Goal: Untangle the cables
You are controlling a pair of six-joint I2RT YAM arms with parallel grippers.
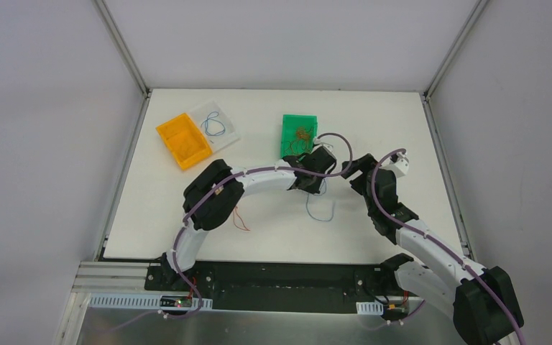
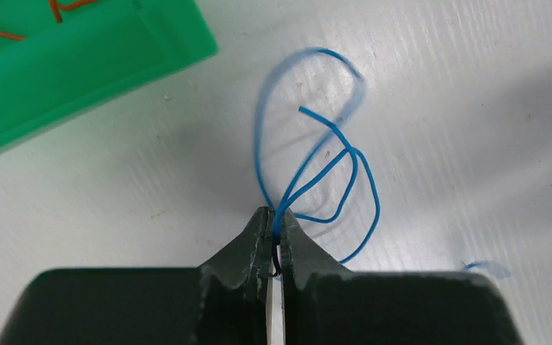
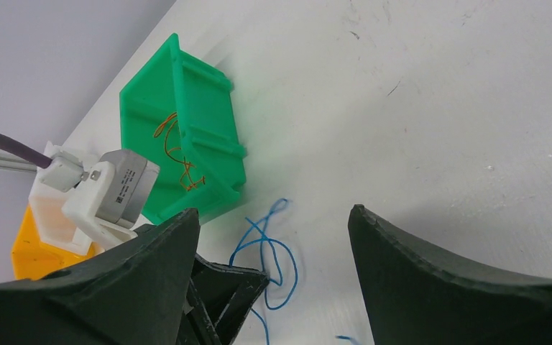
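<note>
Overhead view: my left claw sits just in front of the green bin, above a blue cable looped on the white bench. An orange bin lies well apart to the left.

Left wrist: the jaws are pinched nearly together on that blue cable, and its loops fan out over bare bench.

Right wrist: my right claw gapes wide and holds nothing, near the loops. Orange cables lie in the green bin.
</note>
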